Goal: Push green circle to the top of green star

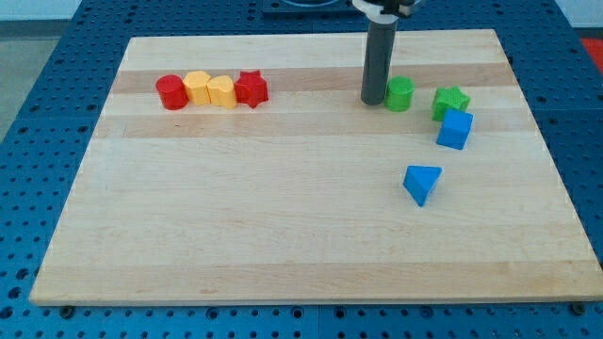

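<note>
The green circle [400, 93] stands on the wooden board [283, 207] toward the view's upper right. The green star [450, 101] lies just to its right, a small gap between them. My tip [373, 100] rests on the board right at the green circle's left side, touching it or nearly so. The dark rod rises straight up from there to the view's top edge.
A blue cube [455, 129] sits right below the green star, touching it. A blue triangle [421, 183] lies lower down. At the upper left is a row: red circle [171, 91], yellow hexagon [198, 88], yellow block [222, 91], red star [251, 88].
</note>
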`<action>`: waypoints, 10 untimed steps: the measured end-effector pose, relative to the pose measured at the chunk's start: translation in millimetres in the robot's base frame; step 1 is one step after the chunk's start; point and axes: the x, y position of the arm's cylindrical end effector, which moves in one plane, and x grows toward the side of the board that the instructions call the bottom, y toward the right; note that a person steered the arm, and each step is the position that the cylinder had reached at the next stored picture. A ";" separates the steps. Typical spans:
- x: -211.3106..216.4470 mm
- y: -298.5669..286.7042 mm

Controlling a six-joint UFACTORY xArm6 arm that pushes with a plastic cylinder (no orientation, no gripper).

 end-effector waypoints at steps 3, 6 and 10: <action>-20.0 51.7; -69.8 25.6; -54.3 82.1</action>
